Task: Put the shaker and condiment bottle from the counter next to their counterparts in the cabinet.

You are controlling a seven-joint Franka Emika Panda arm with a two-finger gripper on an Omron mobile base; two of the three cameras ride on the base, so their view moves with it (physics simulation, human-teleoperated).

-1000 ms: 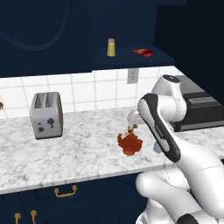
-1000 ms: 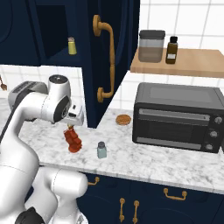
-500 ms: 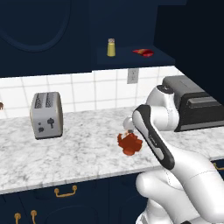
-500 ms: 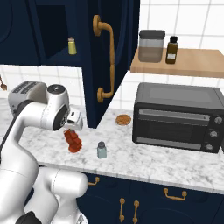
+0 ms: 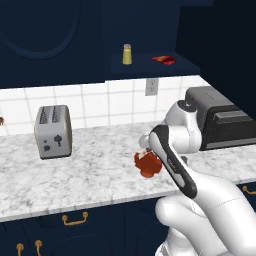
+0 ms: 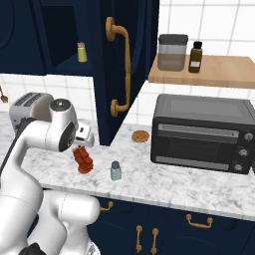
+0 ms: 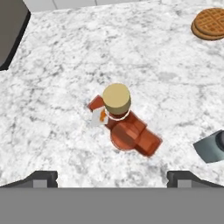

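Note:
The dark red-orange condiment bottle point(image 7: 130, 133) with its pale yellow cap point(image 7: 117, 99) stands on the marbled counter point(image 7: 65, 65). My gripper point(image 7: 113, 178) hangs above and short of it, open, with the bottle still ahead of the fingertips. The right base view has the gripper point(image 6: 81, 147) just higher than the bottle point(image 6: 83, 161). The small blue-grey shaker point(image 6: 115, 171) stands a little to the bottle's right and appears as the shaker point(image 7: 212, 146) at the hand view's edge. On the open cabinet's shelf point(image 5: 150, 69) stand the yellow-olive shaker point(image 5: 127, 54) and the flat red item point(image 5: 164, 60).
A toaster point(image 5: 53, 131) sits at the counter's left and a black toaster oven point(image 6: 201, 132) at its right. A waffle point(image 6: 141, 136) lies near the tiled wall. The open cabinet door point(image 6: 122, 64) with a brass handle hangs above the counter. A wooden shelf point(image 6: 224, 69) carries a jar and a dark bottle.
The arm has folded lower and brought the hand down closer to the condiment bottle. The fingers stay wide apart. Bottle and shaker have not moved.

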